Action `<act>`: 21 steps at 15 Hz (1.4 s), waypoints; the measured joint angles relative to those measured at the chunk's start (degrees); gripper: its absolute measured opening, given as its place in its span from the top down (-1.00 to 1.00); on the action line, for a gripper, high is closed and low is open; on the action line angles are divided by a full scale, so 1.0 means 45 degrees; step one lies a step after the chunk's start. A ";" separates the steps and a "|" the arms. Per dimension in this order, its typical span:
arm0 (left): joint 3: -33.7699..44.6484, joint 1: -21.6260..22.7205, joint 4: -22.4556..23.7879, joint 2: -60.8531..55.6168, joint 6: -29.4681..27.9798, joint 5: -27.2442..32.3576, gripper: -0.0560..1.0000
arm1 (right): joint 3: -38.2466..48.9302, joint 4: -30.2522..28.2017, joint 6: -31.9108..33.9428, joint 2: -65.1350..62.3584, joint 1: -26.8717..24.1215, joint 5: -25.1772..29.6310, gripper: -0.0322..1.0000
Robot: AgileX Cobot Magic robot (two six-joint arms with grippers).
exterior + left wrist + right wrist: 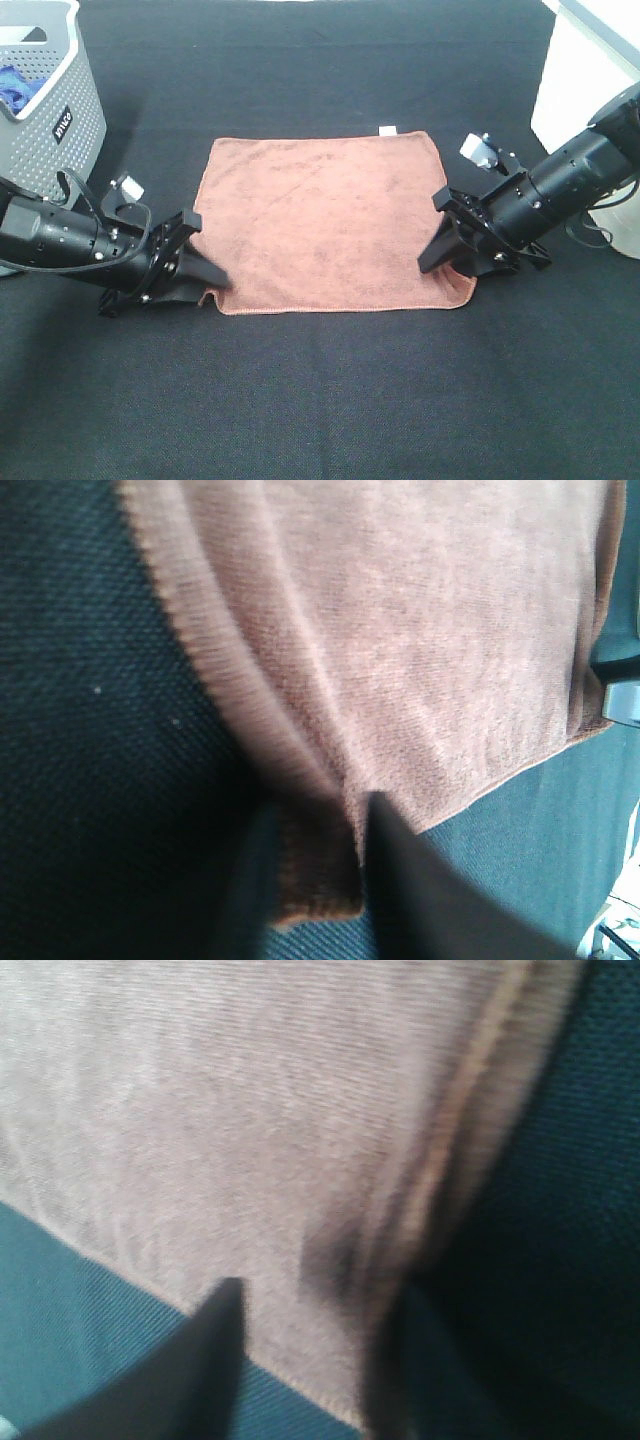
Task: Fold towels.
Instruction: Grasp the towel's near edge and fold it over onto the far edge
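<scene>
Straddling towel corners: 2 grippers

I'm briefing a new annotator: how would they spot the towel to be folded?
On the black fabric-covered table, look to the middle: a reddish-brown, roughly square microfibre towel lies flat. Unlike the blue cloth in the grey perforated basket at far left, it bears a small white tag on its far edge.
</scene>
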 joint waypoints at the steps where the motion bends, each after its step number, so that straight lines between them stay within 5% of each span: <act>1: 0.0000 0.0000 0.0025 0.0000 0.0000 -0.0013 0.68 | 0.0000 -0.0204 0.0293 0.0000 0.0000 -0.0153 0.41; 2: 0.0000 0.0000 0.0089 -0.0013 0.0000 -0.0025 0.88 | 0.0000 -0.0522 0.0611 0.0000 0.0000 -0.0293 0.61; 4: 0.0000 0.0000 0.0598 -0.0255 -0.0064 -0.0191 0.89 | -0.0140 -0.1248 0.1197 0.0000 0.0000 -0.0331 0.94; 11: 0.0178 0.0038 0.3756 -0.1502 -0.2368 -0.0178 0.89 | -0.0025 -0.1719 0.1617 -0.0917 -0.0497 0.1070 0.94; 18: 0.3005 0.0038 0.4227 -0.2941 -0.2636 -0.0178 0.89 | 0.2916 -0.1770 0.1655 -0.2037 -0.0484 0.0853 0.94; 21: 0.2546 0.0038 0.4227 -0.3412 -0.2661 -0.0140 0.89 | 0.2203 -0.1770 0.1617 -0.2865 -0.0484 0.0637 0.94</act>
